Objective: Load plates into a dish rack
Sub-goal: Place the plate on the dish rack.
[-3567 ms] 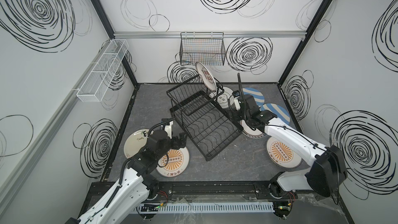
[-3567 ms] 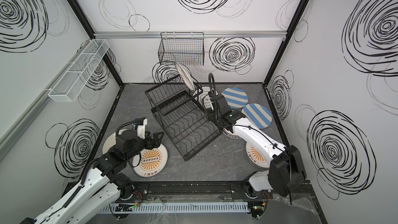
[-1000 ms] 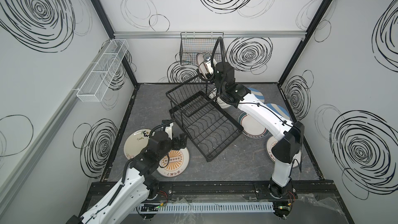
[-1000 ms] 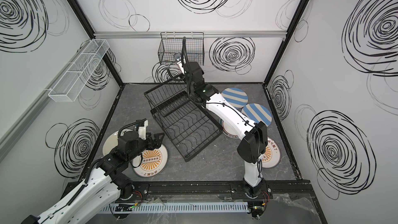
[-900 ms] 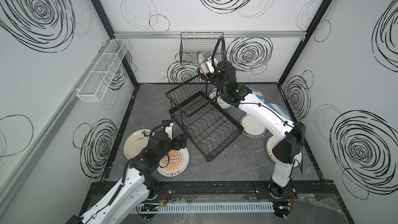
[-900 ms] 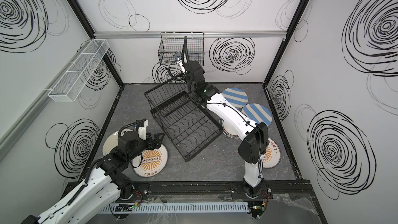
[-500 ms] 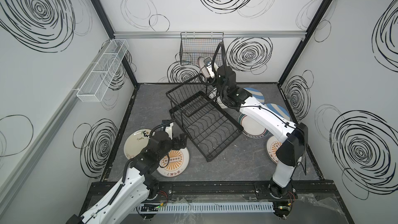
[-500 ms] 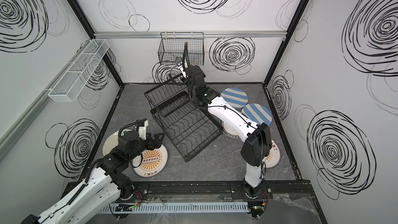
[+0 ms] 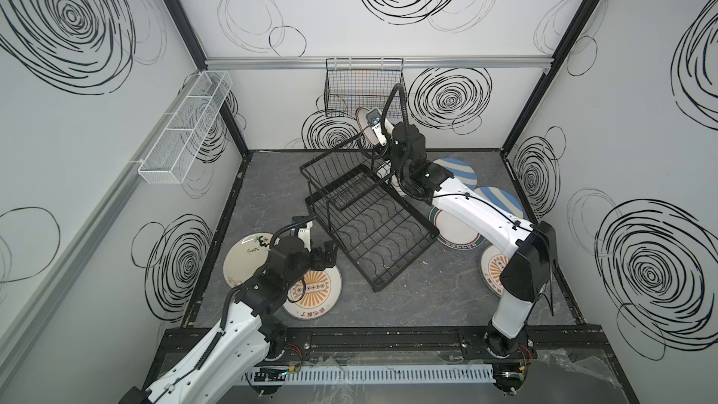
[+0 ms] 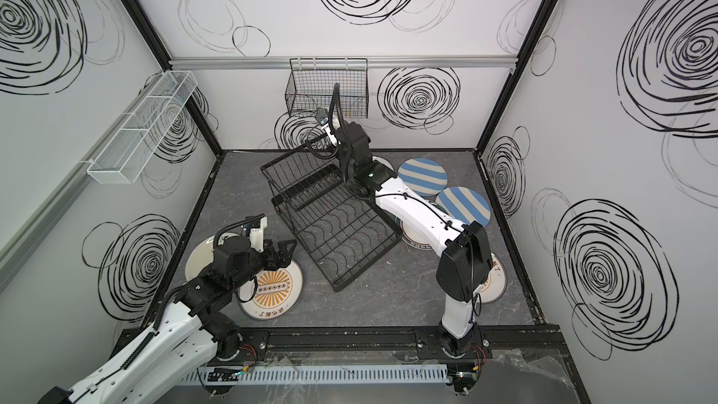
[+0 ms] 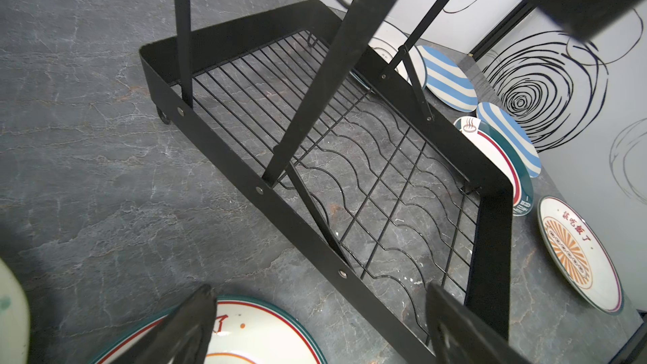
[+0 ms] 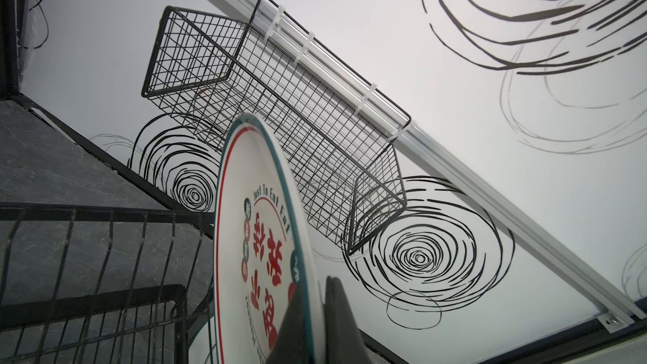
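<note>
The right gripper point(image 12: 315, 302) is shut tight on the rim of the plate with red writing point(image 12: 259, 250). It holds the plate up on its edge in the air, above the far end of the dish rack point(image 9: 373, 235) and near the black basket point(image 9: 361, 87) on the wall. The plate is hard, smooth and probably heavy, so it could slip or swing, and it would break if it fell. The rim looks like the best place to pinch it, as it is pinched now. The left gripper point(image 11: 320, 295) is open and empty, low over the orange plate point(image 9: 314, 293) beside the rack. The other plates point(image 9: 501, 204) lie flat on the floor around the rack, which has none in it. The bottom of the held plate is cut off in the right wrist view. In both top views the arm hides most of it, so I cannot tell how deep the grip goes.
</note>
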Available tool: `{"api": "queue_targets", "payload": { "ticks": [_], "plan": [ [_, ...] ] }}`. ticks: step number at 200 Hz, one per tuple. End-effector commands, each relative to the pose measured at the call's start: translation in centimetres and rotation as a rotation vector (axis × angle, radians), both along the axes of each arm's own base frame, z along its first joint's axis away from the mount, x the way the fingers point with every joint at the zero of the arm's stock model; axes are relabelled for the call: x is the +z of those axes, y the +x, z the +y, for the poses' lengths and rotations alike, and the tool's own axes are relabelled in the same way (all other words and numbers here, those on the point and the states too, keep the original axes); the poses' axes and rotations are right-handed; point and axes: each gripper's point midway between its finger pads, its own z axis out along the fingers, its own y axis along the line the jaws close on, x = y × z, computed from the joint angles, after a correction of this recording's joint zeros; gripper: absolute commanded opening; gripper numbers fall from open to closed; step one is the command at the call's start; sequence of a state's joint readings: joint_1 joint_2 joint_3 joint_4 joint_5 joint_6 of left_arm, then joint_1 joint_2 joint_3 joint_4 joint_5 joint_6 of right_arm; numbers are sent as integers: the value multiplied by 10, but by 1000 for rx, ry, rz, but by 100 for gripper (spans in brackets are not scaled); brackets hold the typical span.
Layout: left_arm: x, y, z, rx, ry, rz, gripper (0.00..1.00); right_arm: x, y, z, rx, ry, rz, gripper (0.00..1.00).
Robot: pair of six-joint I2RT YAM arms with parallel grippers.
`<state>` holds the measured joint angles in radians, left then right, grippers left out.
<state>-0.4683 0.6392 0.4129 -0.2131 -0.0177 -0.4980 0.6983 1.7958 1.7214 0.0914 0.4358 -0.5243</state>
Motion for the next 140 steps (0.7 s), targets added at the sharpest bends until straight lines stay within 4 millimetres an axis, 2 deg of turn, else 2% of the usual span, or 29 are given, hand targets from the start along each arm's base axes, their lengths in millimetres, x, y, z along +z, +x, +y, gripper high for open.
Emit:
{"api": "queue_targets", "payload": {
  "ticks": [1, 23, 47, 92, 140],
  "plan": [
    [5, 3, 4, 22, -5, -21, 96, 67, -7, -28, -89, 95, -164, 0],
    [4, 3, 4, 23, -4, -19, 96, 78, -9, -29, -91, 106, -183, 0],
    [4, 3, 4, 23, -5, -21, 96, 80, -11, -29, -91, 98, -190, 0],
    [5, 3, 3, 19, -7, -21, 96, 70, -7, -23, -93, 67, -174, 0],
    [6, 2, 4, 19, -10, -28, 96, 49, -3, -24, -101, 37, -148, 0]
  ]
}}
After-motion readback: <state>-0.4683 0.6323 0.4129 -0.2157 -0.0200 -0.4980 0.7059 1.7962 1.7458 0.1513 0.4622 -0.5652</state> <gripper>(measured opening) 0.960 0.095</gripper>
